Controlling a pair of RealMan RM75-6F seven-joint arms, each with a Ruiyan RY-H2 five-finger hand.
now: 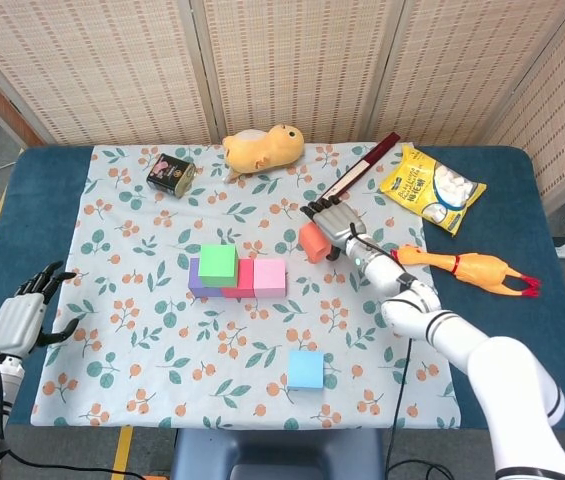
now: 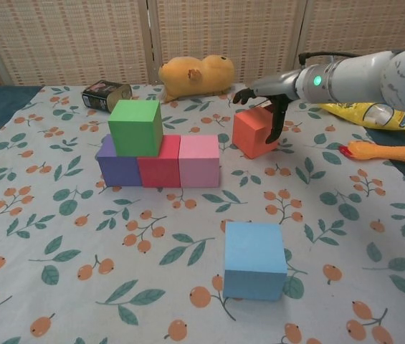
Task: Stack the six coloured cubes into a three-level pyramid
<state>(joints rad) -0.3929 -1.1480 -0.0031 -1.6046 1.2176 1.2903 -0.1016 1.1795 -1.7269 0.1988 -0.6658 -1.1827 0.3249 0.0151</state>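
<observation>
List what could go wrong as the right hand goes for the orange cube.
1. The right hand is draped over the orange cube from above and behind; whether it grips yet is unclear, so the cube could slip or tip on lifting.
2. The green cube sits alone on the purple-red-pink row; placing orange beside it may nudge it off.
3. The wooden stick lies just behind the hand and could be knocked.
</observation>
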